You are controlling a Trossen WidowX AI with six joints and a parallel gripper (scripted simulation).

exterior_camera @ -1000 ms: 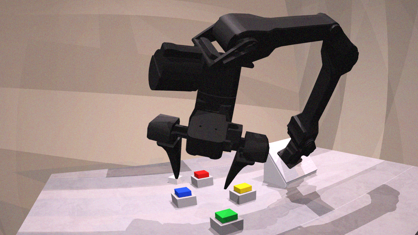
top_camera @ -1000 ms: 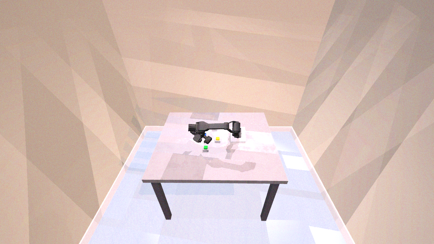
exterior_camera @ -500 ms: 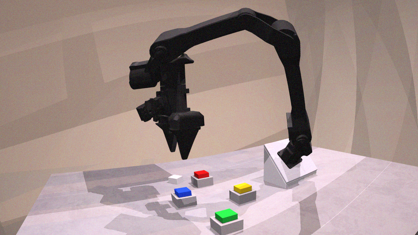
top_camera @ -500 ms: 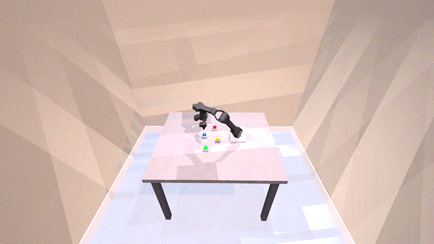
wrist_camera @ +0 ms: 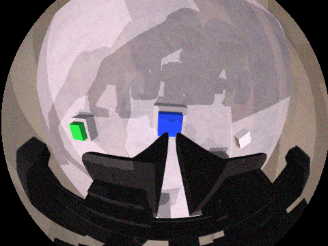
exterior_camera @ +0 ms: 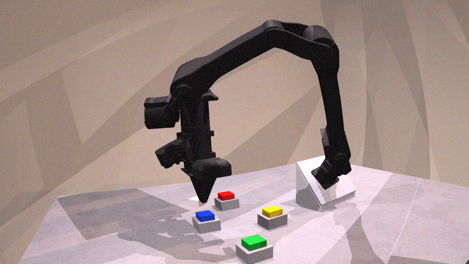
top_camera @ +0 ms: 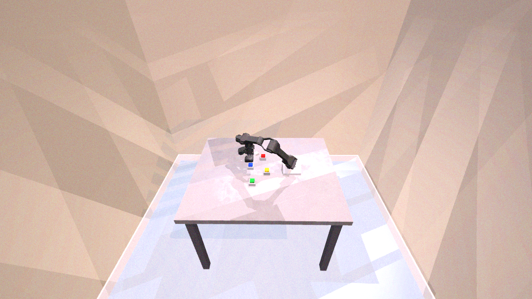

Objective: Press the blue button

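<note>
The blue button (top_camera: 250, 164) (exterior_camera: 205, 216) (wrist_camera: 170, 123) sits on its grey base, its cap standing raised. My gripper (top_camera: 248, 160) (exterior_camera: 203, 201) (wrist_camera: 171, 136) points down with its fingers nearly together, a narrow gap between the tips and nothing held. In the exterior view the tips hang a little above the blue cap, with a visible gap. In the wrist view the tips overlap the near edge of the blue cap.
A red button (top_camera: 262, 155) (exterior_camera: 225, 195), a yellow button (top_camera: 266, 170) (exterior_camera: 272, 211) and a green button (top_camera: 252, 180) (exterior_camera: 253, 242) (wrist_camera: 78, 131) stand around. A small white block (top_camera: 256, 153) (exterior_camera: 194, 198) (wrist_camera: 243, 140) lies near the red button, partly behind the fingertips in the exterior view.
</note>
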